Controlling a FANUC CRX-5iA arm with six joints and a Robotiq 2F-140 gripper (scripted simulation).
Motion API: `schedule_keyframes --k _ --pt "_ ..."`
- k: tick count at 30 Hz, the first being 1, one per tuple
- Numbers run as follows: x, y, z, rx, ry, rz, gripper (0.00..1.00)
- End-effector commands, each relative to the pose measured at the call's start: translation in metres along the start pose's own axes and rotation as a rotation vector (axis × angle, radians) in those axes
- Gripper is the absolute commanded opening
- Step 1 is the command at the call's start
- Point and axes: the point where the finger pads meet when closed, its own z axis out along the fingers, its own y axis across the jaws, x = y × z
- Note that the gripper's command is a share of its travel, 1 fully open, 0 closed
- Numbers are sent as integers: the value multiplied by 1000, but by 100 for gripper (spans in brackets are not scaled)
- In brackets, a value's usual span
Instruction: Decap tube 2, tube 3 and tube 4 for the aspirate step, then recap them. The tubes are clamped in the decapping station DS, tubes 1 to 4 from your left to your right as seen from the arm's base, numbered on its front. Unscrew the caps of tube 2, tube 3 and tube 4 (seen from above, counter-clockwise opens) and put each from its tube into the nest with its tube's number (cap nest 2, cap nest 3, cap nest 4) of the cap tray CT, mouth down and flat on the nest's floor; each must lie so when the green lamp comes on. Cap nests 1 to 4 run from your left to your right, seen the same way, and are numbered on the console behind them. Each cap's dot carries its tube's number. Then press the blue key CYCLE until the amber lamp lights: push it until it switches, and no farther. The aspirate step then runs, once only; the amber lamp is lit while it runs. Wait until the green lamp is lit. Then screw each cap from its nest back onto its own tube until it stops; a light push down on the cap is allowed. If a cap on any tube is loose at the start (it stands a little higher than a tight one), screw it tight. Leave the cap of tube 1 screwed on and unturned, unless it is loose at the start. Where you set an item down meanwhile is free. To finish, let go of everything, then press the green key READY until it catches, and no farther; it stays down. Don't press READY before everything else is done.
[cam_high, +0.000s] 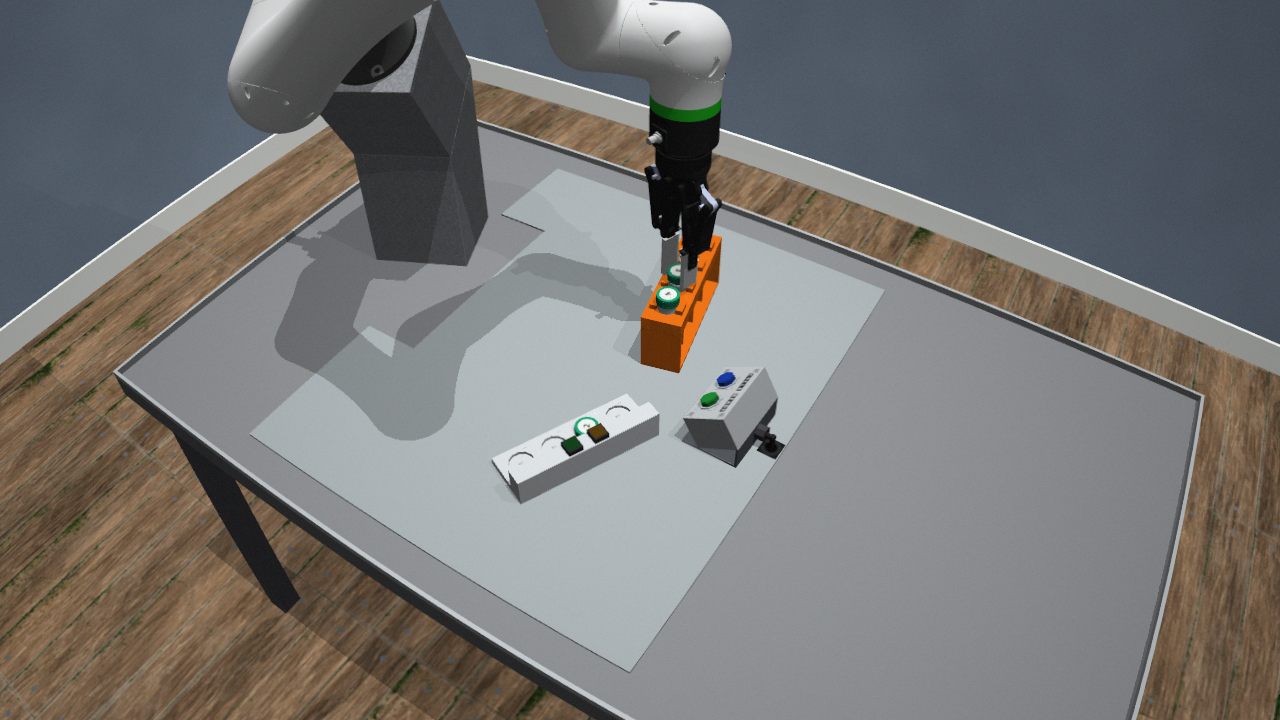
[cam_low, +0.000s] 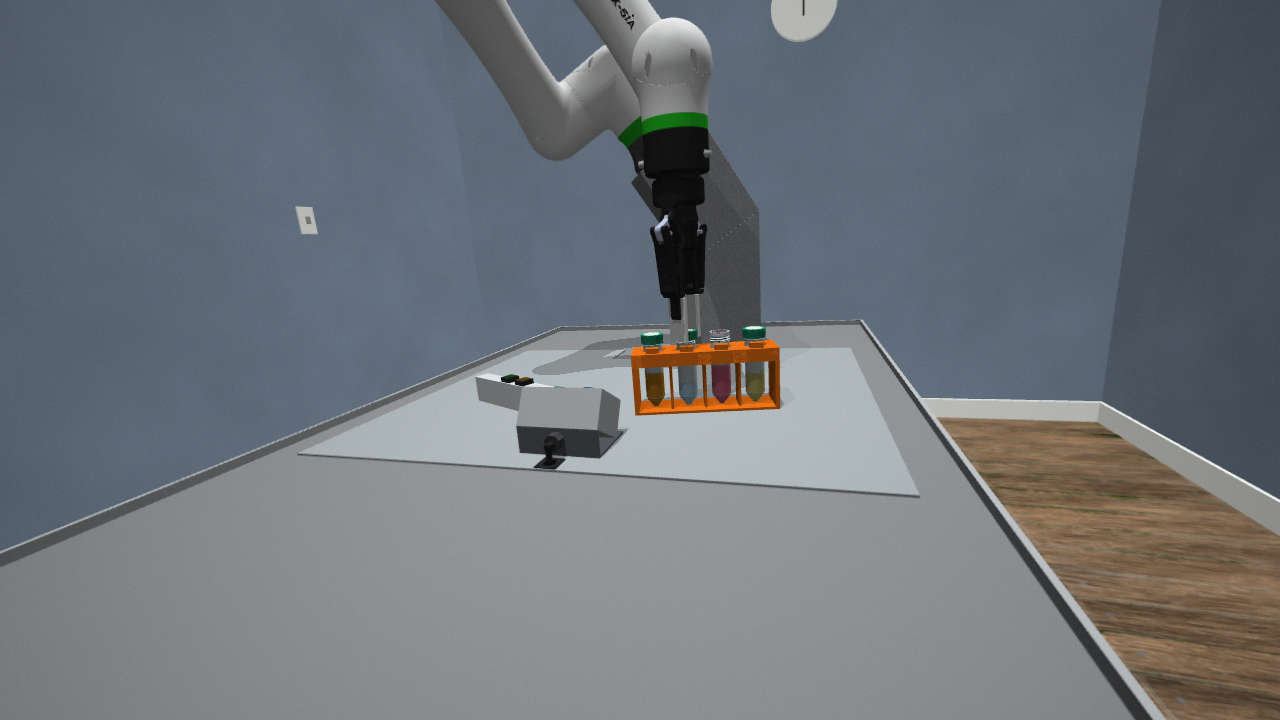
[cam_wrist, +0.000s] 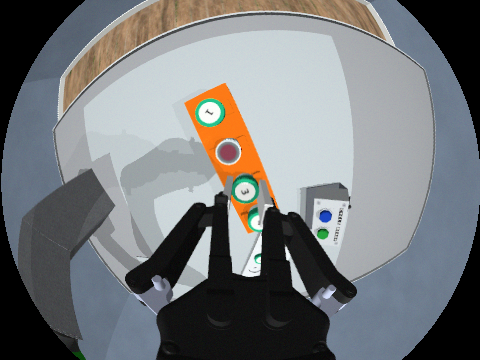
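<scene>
The orange decapping station (cam_high: 680, 304) holds four tubes. My gripper (cam_high: 677, 268) stands upright over it and is shut on the green cap of tube 3 (cam_wrist: 246, 190), which sits on its tube; it also shows in the exterior view (cam_low: 690, 334). Tube 2 (cam_low: 719, 337) has no cap and its magenta mouth (cam_wrist: 228, 152) is open. Tube 1's cap (cam_low: 754, 332) and tube 4's cap (cam_high: 666, 296) are on. One cap (cam_high: 586, 425) lies in the second nest from the right of the white cap tray (cam_high: 577, 445).
The grey key box (cam_high: 729, 413) with the blue key (cam_high: 725, 377) and the green key (cam_high: 708, 399) stands right of the tray. The tray's green lamp (cam_high: 571, 445) and amber lamp (cam_high: 597, 433) look dark. The arm's grey pedestal (cam_high: 407, 134) stands at the back left.
</scene>
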Motion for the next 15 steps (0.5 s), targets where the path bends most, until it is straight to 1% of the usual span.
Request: schedule_keyframes --k 1,8,13,15 --pt "0 0 0 -4 1 1 0" --pt "0 0 0 -4 1 1 0" --pt "0 0 0 -4 0 -249 0" --pt "0 0 0 -4 0 -249 0"
